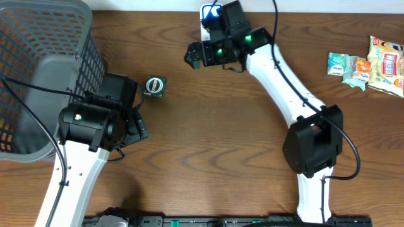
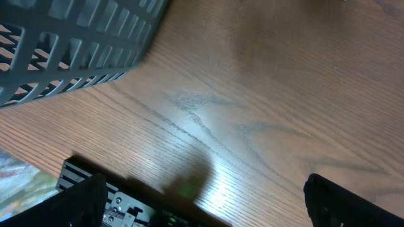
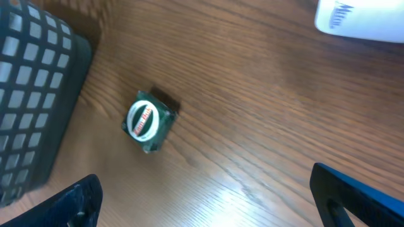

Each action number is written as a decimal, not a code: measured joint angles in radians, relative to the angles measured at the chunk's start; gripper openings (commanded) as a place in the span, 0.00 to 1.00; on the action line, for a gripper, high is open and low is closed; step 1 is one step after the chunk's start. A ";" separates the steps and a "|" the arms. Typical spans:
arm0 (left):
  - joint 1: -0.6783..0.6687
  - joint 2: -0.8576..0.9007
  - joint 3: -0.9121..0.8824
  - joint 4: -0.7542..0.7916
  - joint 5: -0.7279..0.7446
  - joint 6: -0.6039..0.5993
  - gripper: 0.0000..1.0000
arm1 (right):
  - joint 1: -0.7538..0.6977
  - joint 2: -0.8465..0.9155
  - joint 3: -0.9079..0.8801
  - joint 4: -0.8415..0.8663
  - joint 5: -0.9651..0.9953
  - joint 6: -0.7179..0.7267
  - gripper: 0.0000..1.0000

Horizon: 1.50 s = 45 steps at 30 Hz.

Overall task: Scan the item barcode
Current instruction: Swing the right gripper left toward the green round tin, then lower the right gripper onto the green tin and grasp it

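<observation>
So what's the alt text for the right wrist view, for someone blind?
A dark green box with a round white label lies on a wooden table, apart from a grey mesh basket at the left. A white object shows top right.

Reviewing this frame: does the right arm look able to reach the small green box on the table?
Probably yes. The right gripper is open, and its wrist view shows only bare wood between it and the green box. The basket stands beside the box, not touching it.
</observation>
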 measured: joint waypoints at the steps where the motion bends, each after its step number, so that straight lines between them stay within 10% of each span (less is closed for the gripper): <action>1: 0.000 0.000 0.000 0.000 0.000 0.000 0.98 | 0.009 0.000 0.000 0.009 0.007 0.011 0.99; 13: 0.000 0.000 0.000 0.000 0.000 0.000 0.98 | 0.056 0.027 0.000 0.077 0.115 0.193 0.62; 18: 0.000 0.000 0.000 0.000 0.000 0.000 0.98 | 0.084 0.070 0.000 0.094 0.129 0.267 0.78; 37: 0.000 0.000 0.000 0.000 0.000 0.000 0.98 | 0.250 0.213 0.000 0.374 0.147 0.390 0.89; 45: 0.000 0.000 0.000 0.000 0.000 0.000 0.98 | 0.299 0.244 0.000 0.442 0.233 0.335 0.73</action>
